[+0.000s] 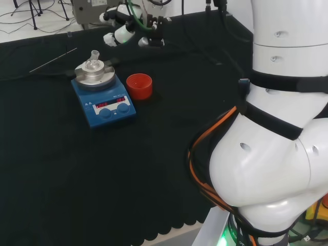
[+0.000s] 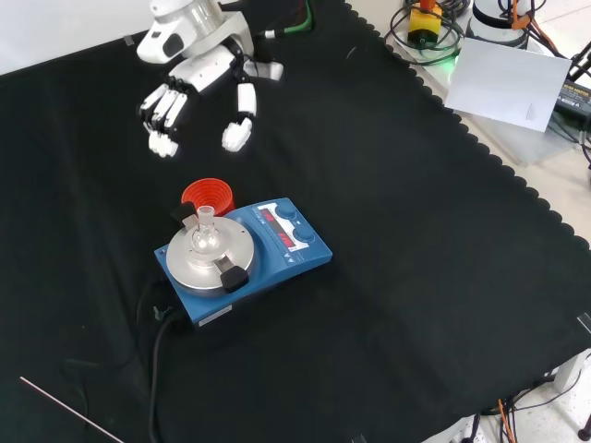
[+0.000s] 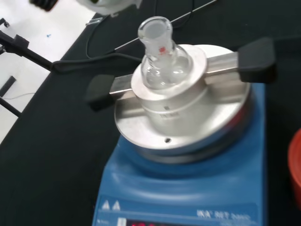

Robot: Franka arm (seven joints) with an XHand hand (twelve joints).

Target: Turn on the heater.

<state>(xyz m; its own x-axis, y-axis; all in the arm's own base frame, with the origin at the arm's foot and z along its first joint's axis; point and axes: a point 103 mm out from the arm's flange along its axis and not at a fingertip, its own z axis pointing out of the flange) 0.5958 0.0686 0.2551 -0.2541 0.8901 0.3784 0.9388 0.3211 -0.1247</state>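
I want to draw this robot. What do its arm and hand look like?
The arm is made of big, round, glossy white links with black bands at the joints, and orange and black cables run beside it. The hand has white fingers with black parts between, a thumb, and a silvery wrist.

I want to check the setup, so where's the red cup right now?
In the front view the red cup stands on the black cloth right behind the blue heater, between it and the hand hovering farther back.
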